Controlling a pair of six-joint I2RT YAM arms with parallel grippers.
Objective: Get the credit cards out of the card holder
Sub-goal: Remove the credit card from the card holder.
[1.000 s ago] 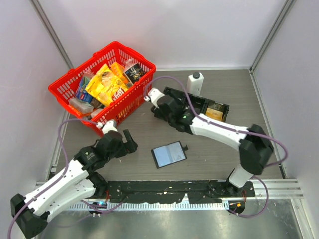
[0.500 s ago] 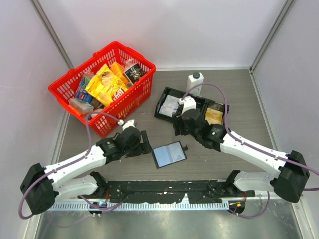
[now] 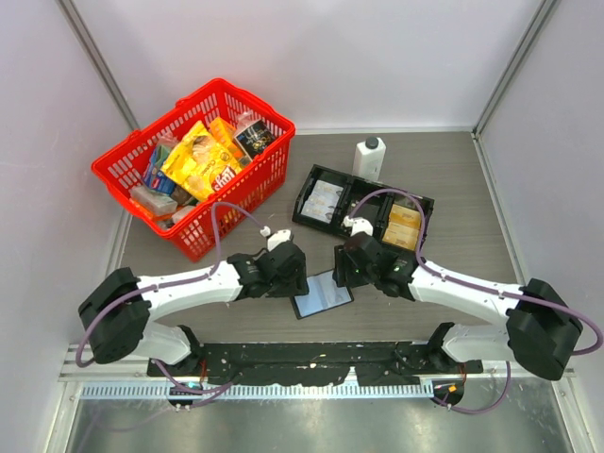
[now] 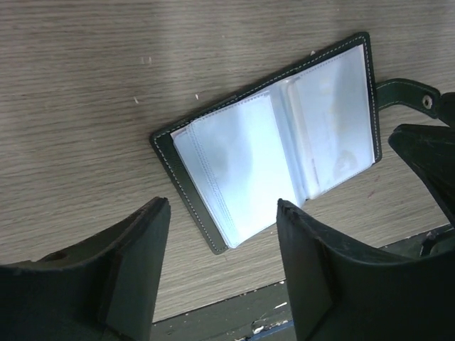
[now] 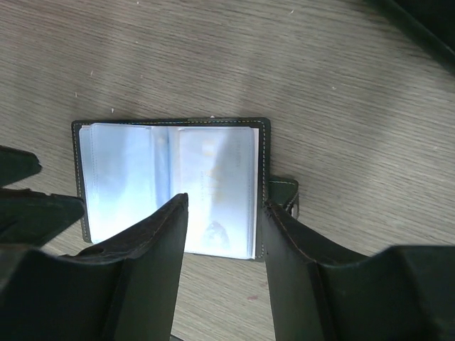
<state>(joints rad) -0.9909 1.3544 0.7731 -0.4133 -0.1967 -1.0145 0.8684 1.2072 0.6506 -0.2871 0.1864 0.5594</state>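
Card holder [image 3: 321,293] — black bifold lying open, pale blue clear sleeves, white stitching, snap tab on right | near-centre counter [image 3: 453,179], between left gripper [image 4: 222,206] and right gripper [image 5: 224,202] — each spread apart, holding nothing | print under sleeves too blurred

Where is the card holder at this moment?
In the top view, the card holder lies open on the table at front centre, between the left gripper and the right gripper, on the near side of the black tray.
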